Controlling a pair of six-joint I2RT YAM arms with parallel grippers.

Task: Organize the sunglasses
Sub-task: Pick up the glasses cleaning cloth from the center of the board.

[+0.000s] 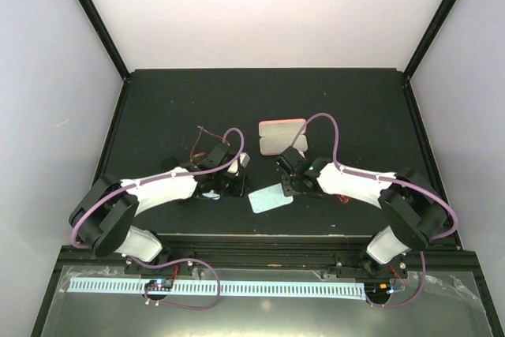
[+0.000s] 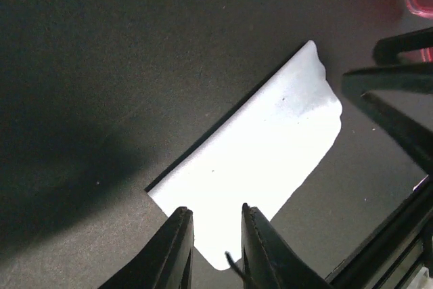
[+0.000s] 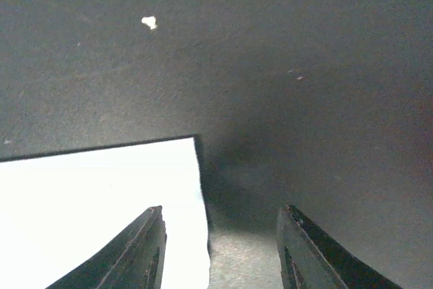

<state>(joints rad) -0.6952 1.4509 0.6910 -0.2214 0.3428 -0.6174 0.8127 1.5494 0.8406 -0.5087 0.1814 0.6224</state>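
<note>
Black fingers of the left gripper [image 2: 213, 216] fill the bottom of the left wrist view. They stand only a narrow gap apart, with nothing clamped between them, and their tips sit over the near edge of a pale blue cloth [image 2: 270, 147]. The cloth lies flat on the black table [image 1: 158, 100], between the two grippers. In the right wrist view the right gripper [image 3: 222, 213] is parted more widely and holds nothing. One of its fingers is over a corner of the cloth and the other is over bare table. From above, the only container in sight is a pink case [image 1: 282, 133], an oblong with a red edge, lying near the middle of the table just beyond the cloth and the right gripper. Whether it is open or shut cannot be told, and no contents are visible. The amber-brown sunglasses [image 1: 207, 144] lie on the table to the left of the case and apart from it, just beyond the left arm's wrist and outside either gripper. A small red sliver [image 1: 345, 198] shows at the near edge of the right forearm, too small to identify. Both arms reach inward from the near corners, and their grippers are close to each other on either side of the cloth.
</note>
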